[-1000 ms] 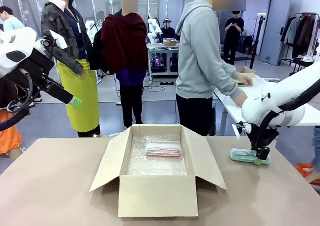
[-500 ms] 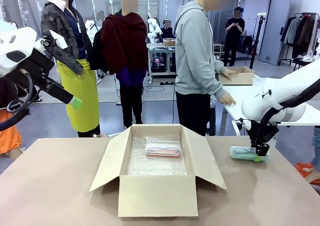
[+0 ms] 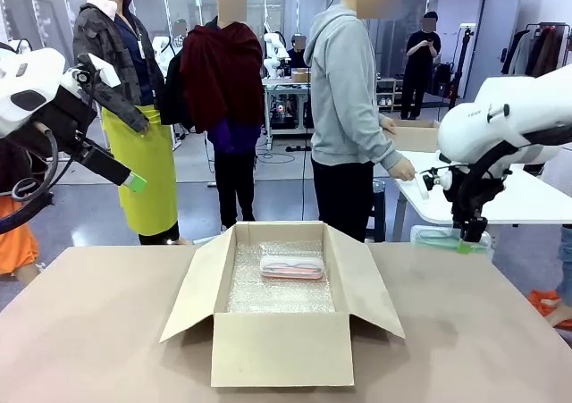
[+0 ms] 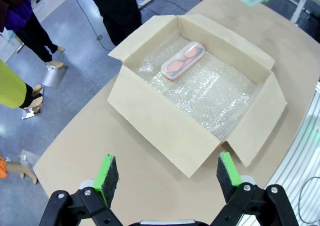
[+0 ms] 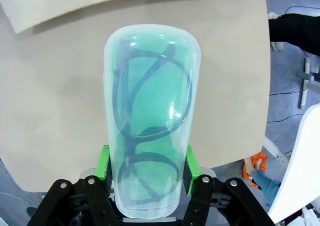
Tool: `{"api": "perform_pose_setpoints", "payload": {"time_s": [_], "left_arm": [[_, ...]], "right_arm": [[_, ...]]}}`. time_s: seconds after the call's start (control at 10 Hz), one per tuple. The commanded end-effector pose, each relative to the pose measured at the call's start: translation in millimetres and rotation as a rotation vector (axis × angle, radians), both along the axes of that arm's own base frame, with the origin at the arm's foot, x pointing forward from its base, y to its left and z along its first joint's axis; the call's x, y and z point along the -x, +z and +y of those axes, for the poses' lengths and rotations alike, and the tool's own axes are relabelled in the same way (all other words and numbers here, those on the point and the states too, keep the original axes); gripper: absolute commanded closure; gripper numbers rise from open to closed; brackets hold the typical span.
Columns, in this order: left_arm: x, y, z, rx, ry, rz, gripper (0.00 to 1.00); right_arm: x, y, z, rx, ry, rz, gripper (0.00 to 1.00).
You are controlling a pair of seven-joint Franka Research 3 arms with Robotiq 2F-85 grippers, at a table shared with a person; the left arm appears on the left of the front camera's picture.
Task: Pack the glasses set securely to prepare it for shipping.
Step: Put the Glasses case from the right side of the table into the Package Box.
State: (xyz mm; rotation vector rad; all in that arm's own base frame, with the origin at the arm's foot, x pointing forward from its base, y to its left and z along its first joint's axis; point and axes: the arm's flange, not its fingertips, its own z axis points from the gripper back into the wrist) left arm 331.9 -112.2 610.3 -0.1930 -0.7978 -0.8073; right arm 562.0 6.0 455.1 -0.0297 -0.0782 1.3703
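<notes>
I have the mint green case [image 5: 150, 110] clamped in the right end effector [image 5: 146, 168]. The green pads press on its two long sides near one end, so most of the case sticks out beyond the fingers. In the front view it hangs level, clear of the bench [image 3: 89, 331] near the far right corner and well to the right of the cardboard box [image 3: 277, 349].

The left end effector [image 4: 162, 178] is spread wide with nothing between its pads, parked high off to the left of the box.

The step in hand, as I judge it, is carrying this case over and setting it inside the box. With the grip so near one end, I'd move slowly and keep the wrist level so the long free end doesn't swing or slip. I'd clear the raised right flap before coming down. Then I'd lower onto the bare bubble wrap [image 4: 215, 93] beside the pink case [image 4: 183, 60], not on top of it. I'd let go only once the case rests flat.

The mint case is a flat, rounded shell with a clear domed lid and a green base. Dark-framed glasses lie folded inside. The smooth plastic looks slippery to me, so a firm squeeze matters. The pink case lies flat on the wrap toward the far wall of the box.
</notes>
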Motion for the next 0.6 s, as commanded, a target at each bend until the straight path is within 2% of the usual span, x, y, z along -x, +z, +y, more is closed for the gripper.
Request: {"api": "perform_pose_setpoints", "payload": {"time_s": [0.0, 0.5], "left_arm": [[0.5, 1.5, 1.6, -0.001, -0.002, -0.005, 0.0], [0.5, 1.5, 1.6, -0.001, -0.002, -0.005, 0.0]], "right_arm": [[9.6, -3.8, 10.0, 0.011, -0.004, -0.034, 0.8], [4.5, 6.0, 6.8, 0.001, 0.011, -0.009, 0.8]]}}
